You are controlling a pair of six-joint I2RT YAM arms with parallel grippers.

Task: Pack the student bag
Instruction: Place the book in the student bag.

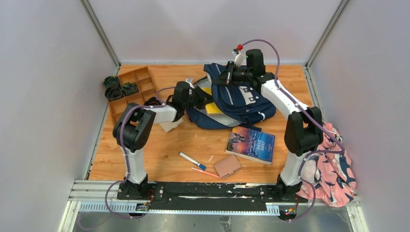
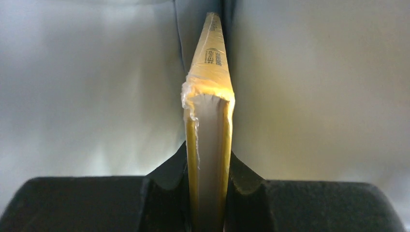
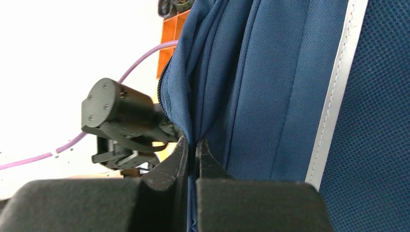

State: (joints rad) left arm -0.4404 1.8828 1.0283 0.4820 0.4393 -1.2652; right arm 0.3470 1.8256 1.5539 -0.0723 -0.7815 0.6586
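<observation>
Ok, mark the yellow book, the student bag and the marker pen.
yellow book (image 2: pixel 210 125): left wrist view, page edges.
student bag (image 3: pixel 270 96): right wrist view, navy fabric.
marker pen (image 1: pixel 192 160): top external view, white barrel.

Our left arm (image 1: pixel 137 164) and right arm (image 1: pixel 282 96) share white tubular links and bulky black joint housings, with a purple cable (image 1: pixel 276 53) running back from each claw. A round black housing (image 3: pixel 104 104) behind the left claw (image 2: pixel 208 154) shows small screws; we see matte black wedge fingers (image 3: pixel 167 169) on the right claw (image 3: pixel 195 145).
</observation>
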